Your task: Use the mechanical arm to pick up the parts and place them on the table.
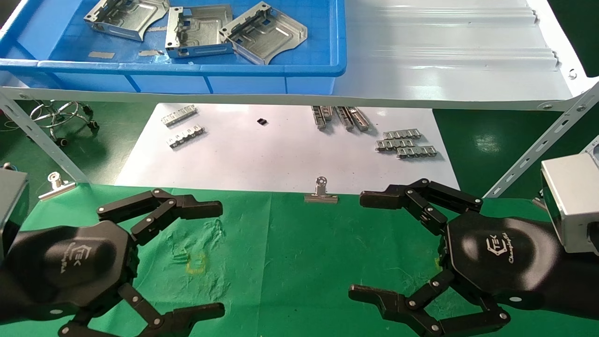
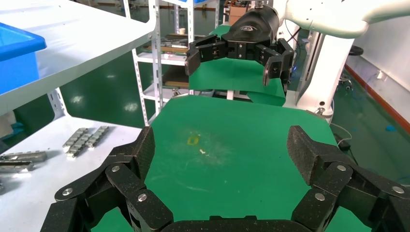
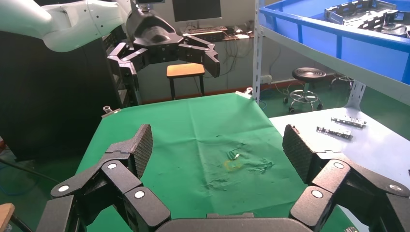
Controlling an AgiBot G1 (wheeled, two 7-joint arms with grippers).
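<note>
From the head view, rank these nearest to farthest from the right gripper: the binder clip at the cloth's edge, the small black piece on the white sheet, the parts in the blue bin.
From the right gripper:
1. Binder clip, at the green cloth's far edge.
2. Small black piece, farther out on the white sheet.
3. Parts, on the upper shelf in the bin.

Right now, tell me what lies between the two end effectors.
Bare green table cloth, wrinkled, with a faint yellow mark nearer the left end effector. Nothing stands between it and the right end effector, as the head view shows.

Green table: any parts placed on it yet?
No. The table is bare of parts; all those visible still lie in the blue bin or on the white sheet.
</note>
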